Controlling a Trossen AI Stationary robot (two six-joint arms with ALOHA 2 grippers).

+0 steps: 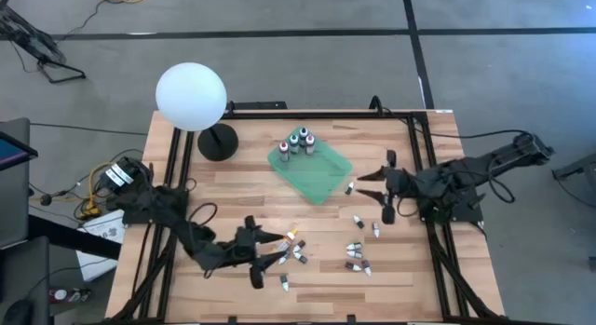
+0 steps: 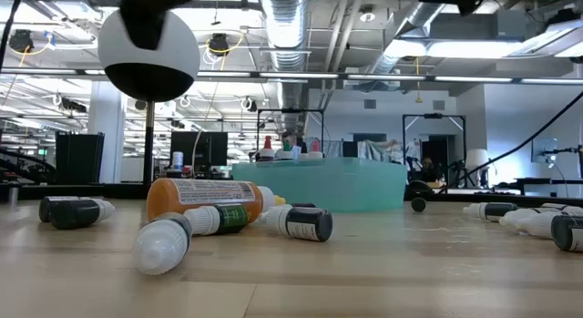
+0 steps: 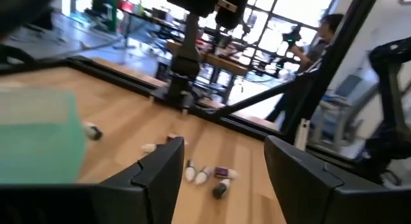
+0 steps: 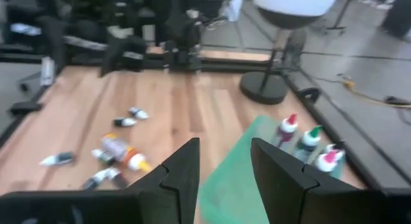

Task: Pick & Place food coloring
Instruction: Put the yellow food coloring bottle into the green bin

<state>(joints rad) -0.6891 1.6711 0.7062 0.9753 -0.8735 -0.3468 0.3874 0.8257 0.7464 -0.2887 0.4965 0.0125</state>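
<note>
Food coloring bottles lie scattered on the wooden table: one group (image 1: 296, 250) in front of my left gripper, another group (image 1: 358, 246) toward the right. Four capped bottles (image 1: 300, 142) stand upright in the far corner of the green tray (image 1: 321, 176). My left gripper (image 1: 276, 250) (image 3: 223, 147) hovers open just left of the near group, holding nothing. My right gripper (image 1: 366, 183) (image 4: 225, 150) is open at the tray's right edge, above the table, also holding nothing. One small bottle (image 1: 351, 187) lies on the table beside that edge.
A white globe lamp (image 1: 191, 97) on a black base (image 1: 219, 142) stands at the far left of the table. Black rails (image 1: 424, 157) run along the table's sides. In the low view an orange bottle (image 2: 205, 195) lies among dark ones in front of the tray (image 2: 319, 183).
</note>
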